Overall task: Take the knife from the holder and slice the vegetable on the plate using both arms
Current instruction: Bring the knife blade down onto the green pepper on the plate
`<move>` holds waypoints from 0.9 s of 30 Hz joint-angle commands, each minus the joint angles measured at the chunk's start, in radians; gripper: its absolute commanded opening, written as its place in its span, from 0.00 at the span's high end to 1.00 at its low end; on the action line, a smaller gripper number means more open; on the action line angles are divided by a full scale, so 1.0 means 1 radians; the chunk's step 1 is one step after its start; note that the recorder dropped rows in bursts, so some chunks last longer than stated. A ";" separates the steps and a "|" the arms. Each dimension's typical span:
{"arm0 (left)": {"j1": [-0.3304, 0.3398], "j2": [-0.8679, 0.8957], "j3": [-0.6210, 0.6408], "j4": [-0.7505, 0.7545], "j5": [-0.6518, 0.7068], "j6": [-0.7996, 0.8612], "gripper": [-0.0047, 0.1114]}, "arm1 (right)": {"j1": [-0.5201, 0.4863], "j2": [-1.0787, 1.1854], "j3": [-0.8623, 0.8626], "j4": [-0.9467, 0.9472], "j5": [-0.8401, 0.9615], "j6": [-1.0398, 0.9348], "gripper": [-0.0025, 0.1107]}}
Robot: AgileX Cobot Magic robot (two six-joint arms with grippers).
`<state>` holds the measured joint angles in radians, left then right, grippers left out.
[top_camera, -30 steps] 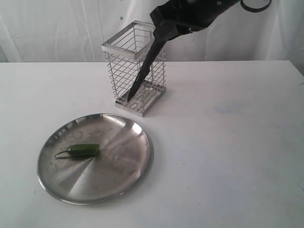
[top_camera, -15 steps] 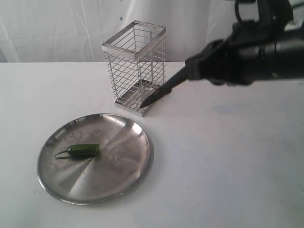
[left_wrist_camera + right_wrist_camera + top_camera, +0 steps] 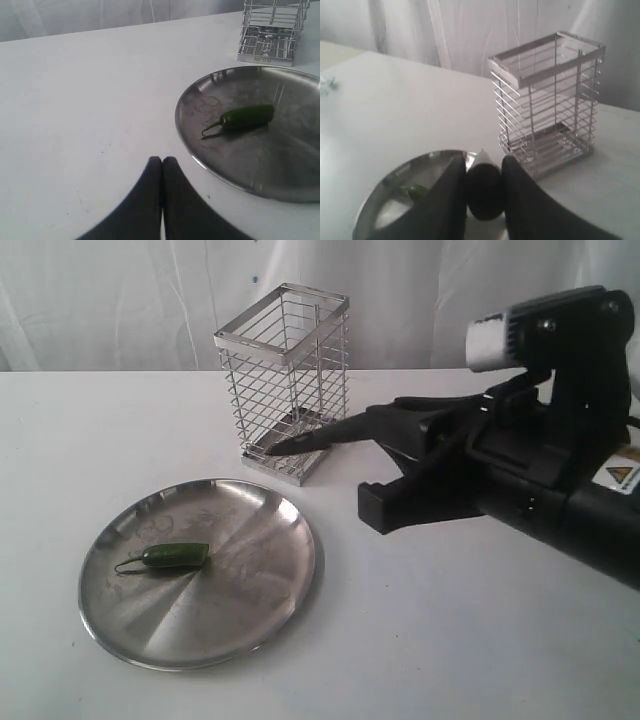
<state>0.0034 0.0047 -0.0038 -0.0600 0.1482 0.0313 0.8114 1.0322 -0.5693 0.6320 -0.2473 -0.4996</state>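
Observation:
The wire holder point(image 3: 283, 380) stands at the back of the white table, with nothing in it. My right gripper point(image 3: 388, 455) is shut on the handle of the black knife point(image 3: 320, 437). The knife lies almost level, with its tip pointing left in front of the holder's base. In the right wrist view the knife point(image 3: 482, 192) sits between the fingers point(image 3: 451, 190), aimed towards the plate point(image 3: 395, 190). The green vegetable point(image 3: 175, 555) lies on the left part of the steel plate point(image 3: 250, 585). My left gripper point(image 3: 162, 160) is shut and empty, low over the table beside the plate point(image 3: 260, 165) and the vegetable point(image 3: 247, 116).
A white curtain hangs behind the table. The bulky right arm point(image 3: 560, 470) fills the right side of the exterior view, above the table. The holder point(image 3: 272, 30) stands just beyond the plate's far rim.
The right arm has swung down to the right. The knife went from steep in front of the basket to nearly level. The left gripper stayed shut.

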 commanded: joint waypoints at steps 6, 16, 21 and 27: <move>-0.005 -0.005 0.004 -0.006 0.001 -0.004 0.96 | 0.124 0.218 0.019 -0.104 -0.318 0.251 0.98; -0.005 -0.005 0.004 -0.006 0.001 -0.004 0.96 | 0.216 0.425 0.019 -0.161 -0.466 0.398 0.98; -0.005 -0.005 0.004 -0.006 0.001 -0.004 0.96 | 0.243 0.513 -0.001 -0.151 -0.469 0.386 0.98; -0.005 -0.005 0.004 -0.006 0.001 -0.004 0.96 | 0.247 0.545 -0.017 -0.143 -0.477 0.369 0.98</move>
<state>0.0034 0.0047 -0.0038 -0.0600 0.1482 0.0313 1.0564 1.5779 -0.5780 0.4901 -0.7130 -0.1163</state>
